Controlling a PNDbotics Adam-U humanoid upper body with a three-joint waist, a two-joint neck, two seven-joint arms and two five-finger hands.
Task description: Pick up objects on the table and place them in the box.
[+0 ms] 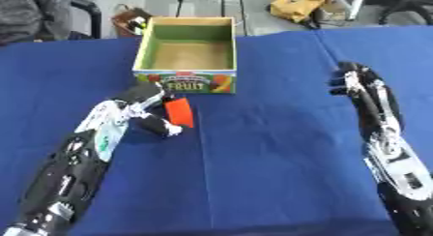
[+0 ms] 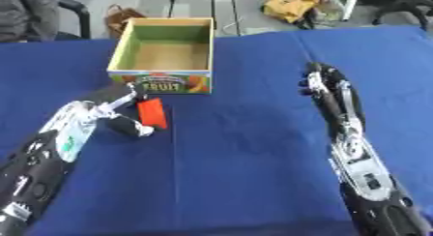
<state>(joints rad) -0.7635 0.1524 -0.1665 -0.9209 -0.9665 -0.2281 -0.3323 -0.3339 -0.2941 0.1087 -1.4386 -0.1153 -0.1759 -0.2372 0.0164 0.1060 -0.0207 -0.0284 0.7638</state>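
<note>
Two hands are in my view over a table (image 1: 279, 182) covered in blue cloth. My left hand (image 1: 145, 98) comes in from the lower left, its arm lying diagonally across the cloth. Its fingers are curled, and the thumb and upper fingers pinch an orange block (image 1: 179, 112) between them. The block is a flat, upright rectangle, tilted slightly. Whether its lower edge touches the cloth I cannot tell.

The block sits just in front of the box (image 1: 187, 81), near the middle of the box's front and apart from its wall. The box is an open cardboard carton with green inner walls and a brown floor (the front panel carries a printed label reading FRUIT). It stands upright at the far middle of the table, close to the far edge. I can see nothing inside it.

My right hand (image 1: 355, 80) shows on the right side, well apart from both the box and the block. Its arm runs up from the lower right corner. The fingers are bent, pointing to the left, and hold nothing. The hand hangs clearly above the cloth.

Beyond the far edge I see a chair (image 1: 84, 7) at the upper left and a yellow object (image 1: 297, 7) on the floor at the upper right
</note>
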